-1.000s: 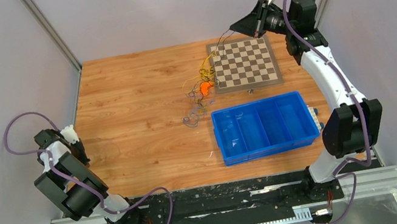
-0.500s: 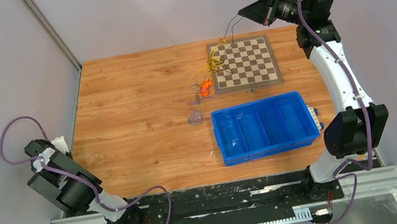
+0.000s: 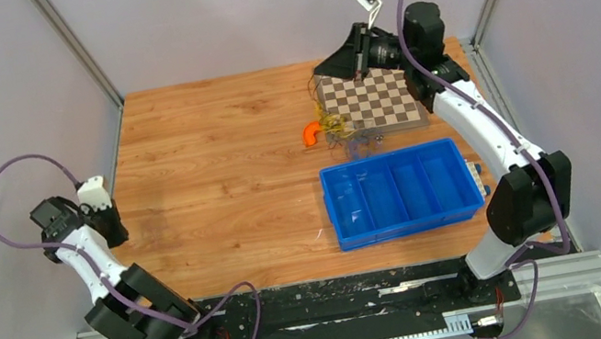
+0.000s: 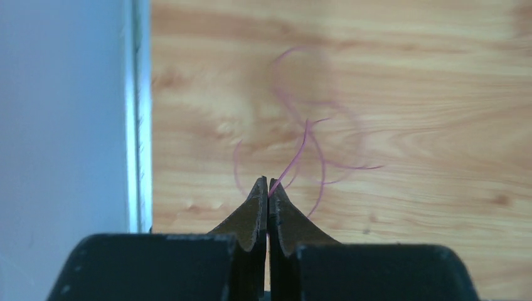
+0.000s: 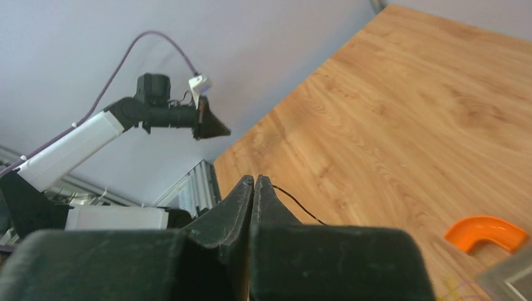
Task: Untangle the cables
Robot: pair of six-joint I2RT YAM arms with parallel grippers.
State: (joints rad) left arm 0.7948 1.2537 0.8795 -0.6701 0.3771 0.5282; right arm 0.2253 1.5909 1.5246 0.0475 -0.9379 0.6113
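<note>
A: Left hand is pinched shut on a purple cable by the desk's left edge.

B: The other cables bunch at the chessboard's near edge. Right hand, clamped on a black cable, could tighten that knot; the wire looks barely nipped and may slip.

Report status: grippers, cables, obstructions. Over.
Left gripper shut on purple cable. Right gripper shut on black cable. Tangle at checkerboard edge, beside orange piece.
</note>
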